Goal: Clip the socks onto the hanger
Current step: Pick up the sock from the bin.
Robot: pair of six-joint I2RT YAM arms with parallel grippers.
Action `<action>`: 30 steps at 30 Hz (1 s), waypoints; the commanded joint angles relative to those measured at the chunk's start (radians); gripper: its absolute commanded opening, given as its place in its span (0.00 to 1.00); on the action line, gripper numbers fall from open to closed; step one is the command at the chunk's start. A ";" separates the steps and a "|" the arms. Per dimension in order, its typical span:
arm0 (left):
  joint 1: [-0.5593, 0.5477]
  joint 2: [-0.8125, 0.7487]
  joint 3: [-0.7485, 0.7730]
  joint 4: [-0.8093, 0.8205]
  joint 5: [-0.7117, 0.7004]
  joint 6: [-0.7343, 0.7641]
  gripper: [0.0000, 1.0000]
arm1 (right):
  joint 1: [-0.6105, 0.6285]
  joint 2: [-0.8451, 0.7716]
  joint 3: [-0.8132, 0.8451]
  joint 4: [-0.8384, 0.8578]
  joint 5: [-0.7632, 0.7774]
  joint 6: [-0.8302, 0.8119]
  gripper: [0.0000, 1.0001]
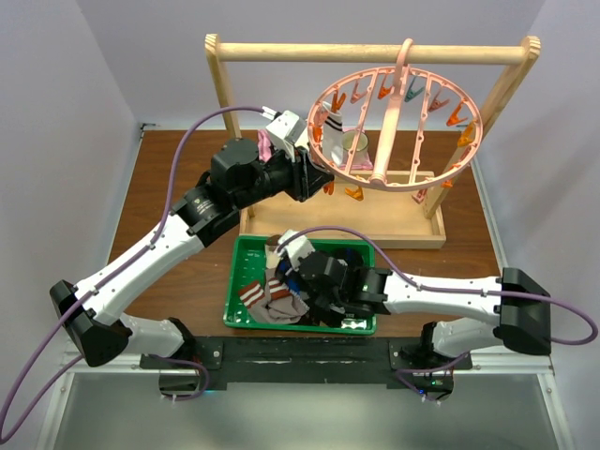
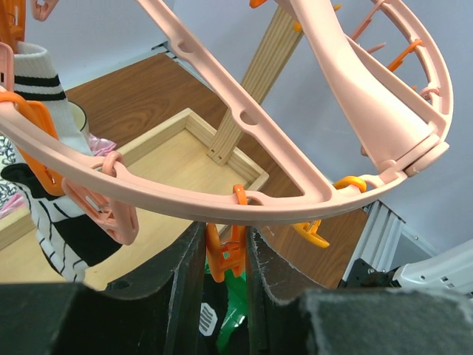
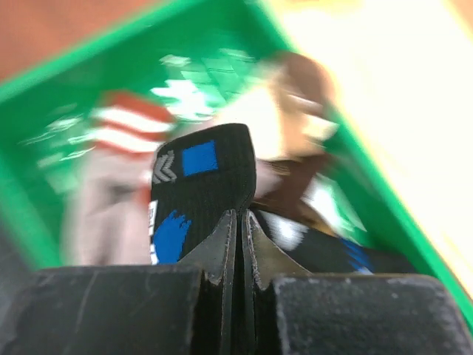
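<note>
Pinching a fold of the black sock with its jaws pressed almost flat together, the right gripper is moving quickly above the green basket, where the other socks lie in a loose heap; the fabric looks light, limp and thin, so it will likely drape and swing, and could slide out of a shallow pinch; a hold close to the cuff, leaving a free edge above the fingers, should suit feeding it into a clip; the left gripper is clenched on an orange clip hanging under the rim of the hanger, apparently to work it open; the hanger hangs by its hook from the wooden rack, so it may tilt or swing under a push; a striped sock is clipped just beside; the rack's base and the left arm crowd the way up, with open room mostly above the basket.
</note>
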 commanded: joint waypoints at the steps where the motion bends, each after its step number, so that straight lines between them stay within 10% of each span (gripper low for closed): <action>1: 0.006 -0.030 -0.008 0.004 0.018 -0.012 0.00 | -0.005 -0.063 -0.049 0.032 0.506 0.147 0.00; 7: 0.006 -0.031 -0.011 0.005 0.020 -0.017 0.00 | 0.014 -0.122 -0.086 -0.151 0.455 0.351 0.00; 11: 0.006 -0.030 -0.012 0.010 0.020 -0.017 0.00 | 0.024 -0.189 -0.185 -0.010 0.104 0.278 0.05; 20: 0.006 -0.037 -0.015 0.007 0.023 -0.012 0.00 | -0.004 -0.102 -0.152 0.031 -0.021 0.250 0.14; 30: 0.006 -0.048 -0.023 0.008 0.026 -0.017 0.00 | -0.126 -0.051 -0.143 0.100 -0.194 0.186 0.46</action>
